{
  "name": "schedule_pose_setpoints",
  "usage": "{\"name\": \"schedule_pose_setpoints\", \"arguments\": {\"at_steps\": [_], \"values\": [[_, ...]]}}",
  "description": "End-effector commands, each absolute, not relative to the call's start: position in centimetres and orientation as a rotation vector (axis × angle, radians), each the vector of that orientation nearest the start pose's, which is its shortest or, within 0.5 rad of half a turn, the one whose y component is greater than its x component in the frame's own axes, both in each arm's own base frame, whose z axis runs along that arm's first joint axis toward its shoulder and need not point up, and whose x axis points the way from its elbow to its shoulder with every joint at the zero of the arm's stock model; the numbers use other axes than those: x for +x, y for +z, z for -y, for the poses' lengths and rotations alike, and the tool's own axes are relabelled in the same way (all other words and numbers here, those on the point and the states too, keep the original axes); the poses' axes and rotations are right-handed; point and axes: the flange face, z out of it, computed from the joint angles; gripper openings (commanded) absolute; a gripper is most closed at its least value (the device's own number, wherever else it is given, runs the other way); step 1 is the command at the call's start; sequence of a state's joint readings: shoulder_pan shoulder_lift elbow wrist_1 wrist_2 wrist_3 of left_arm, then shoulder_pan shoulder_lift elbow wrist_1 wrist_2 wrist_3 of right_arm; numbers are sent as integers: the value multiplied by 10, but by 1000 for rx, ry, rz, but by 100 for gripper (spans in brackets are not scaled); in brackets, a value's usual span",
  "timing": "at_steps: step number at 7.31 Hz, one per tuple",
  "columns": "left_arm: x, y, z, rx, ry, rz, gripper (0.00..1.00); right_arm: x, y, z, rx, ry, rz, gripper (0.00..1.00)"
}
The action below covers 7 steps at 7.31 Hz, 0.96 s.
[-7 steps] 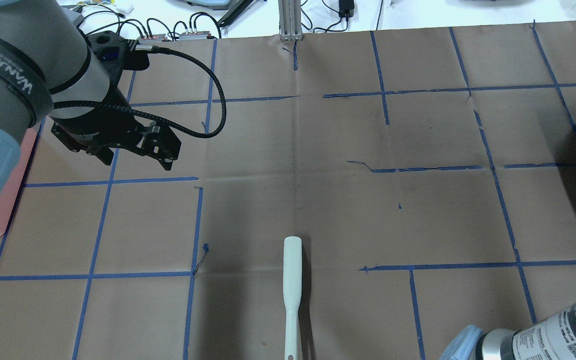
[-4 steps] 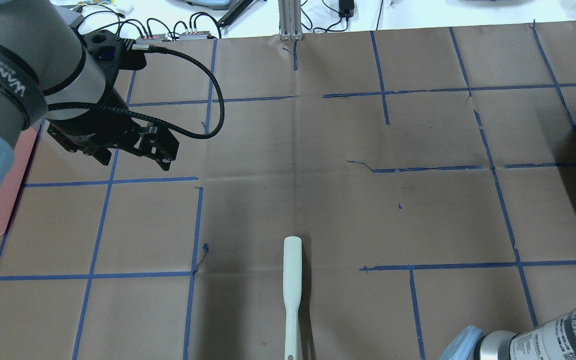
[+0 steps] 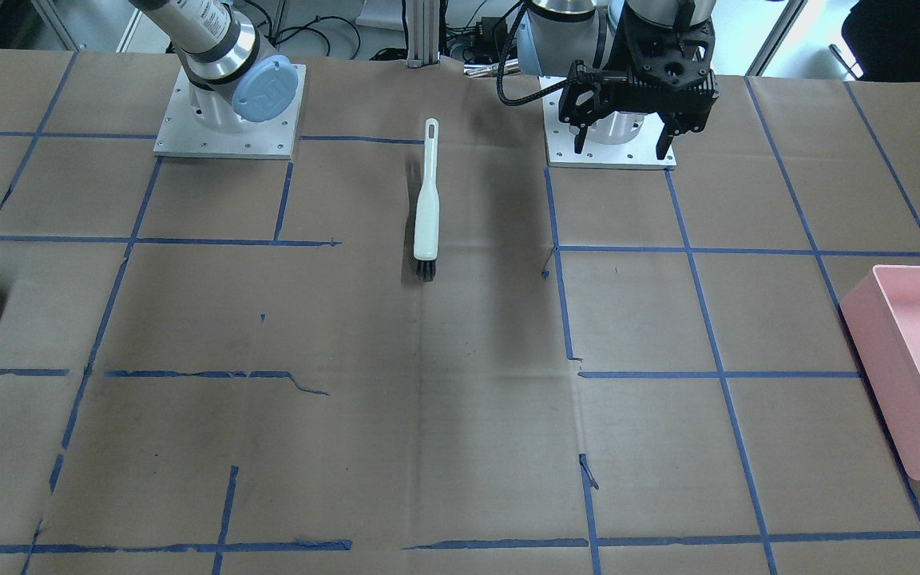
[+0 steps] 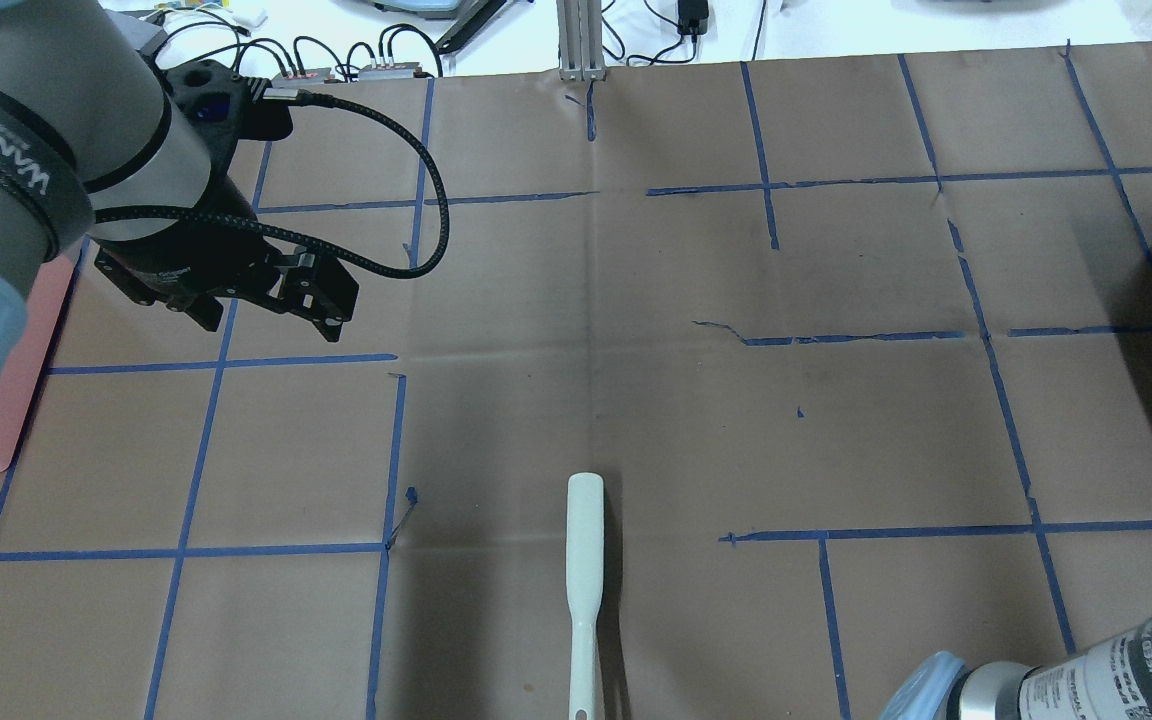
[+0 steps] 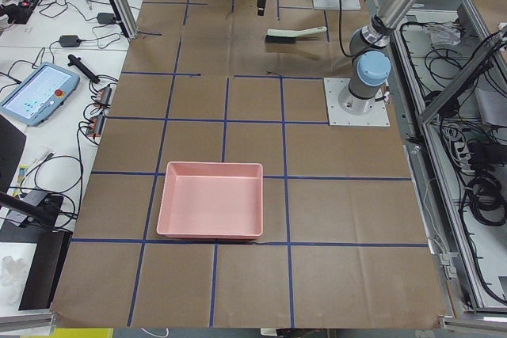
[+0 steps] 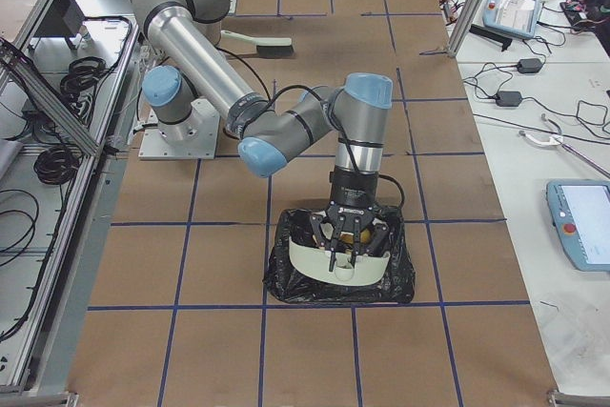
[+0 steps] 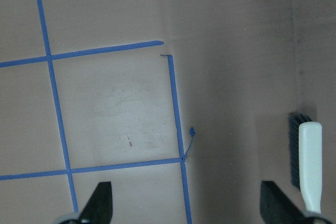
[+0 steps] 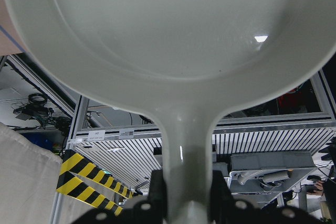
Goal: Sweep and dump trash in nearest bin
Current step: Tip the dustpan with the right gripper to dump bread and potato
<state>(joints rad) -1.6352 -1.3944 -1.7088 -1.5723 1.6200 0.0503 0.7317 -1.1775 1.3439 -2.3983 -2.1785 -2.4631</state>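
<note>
Little has moved in the last second. The left gripper (image 4: 271, 312) has stayed still, and the right forearm has dipped a touch at the overhead view's lower corner. The left jaws stand wide apart and hold nothing, hovering over the brown paper-covered counter (image 4: 636, 300).

The right gripper (image 8: 185, 195) has its jaws clamped on the handle of the pale grey-green plastic dustpan (image 6: 338, 262). The pan hangs tipped over the mouth of the black bin bag (image 6: 286, 269) at the counter's right end. A yellow-brown lump (image 6: 356, 233) shows inside the bag just behind the pan (the two bread pieces I cannot make out), and no scraps lie on the counter in any view.

The white-handled brush with black bristles (image 3: 426, 200) lies flat between the two bases, apart from both arms. The shallow pink plastic tray (image 5: 210, 165) sits well apart at the left end. I judge the sweeping done and the dump nearly finished; the small dip probably belongs to tipping the pan out.
</note>
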Motion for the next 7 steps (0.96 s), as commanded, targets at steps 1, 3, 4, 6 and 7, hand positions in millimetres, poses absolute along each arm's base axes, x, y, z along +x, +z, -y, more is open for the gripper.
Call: {"name": "schedule_pose_setpoints", "arguments": {"at_steps": [1, 3, 4, 6, 7], "values": [[-155, 501, 412, 185, -60, -3083, 100, -443, 505, 507, 1576, -745, 1823, 2], [-156, 501, 412, 190, -64, -3085, 100, -439, 510, 508, 1588, -695, 1812, 2], [-156, 501, 412, 193, -64, -3084, 100, -438, 509, 511, 1602, -654, 1807, 2], [-156, 500, 413, 183, -67, -3085, 100, -426, 519, 512, 1630, -539, 1789, 1], [-156, 499, 414, 188, -62, -3085, 100, -415, 514, 512, 1680, -449, 1797, 1]]}}
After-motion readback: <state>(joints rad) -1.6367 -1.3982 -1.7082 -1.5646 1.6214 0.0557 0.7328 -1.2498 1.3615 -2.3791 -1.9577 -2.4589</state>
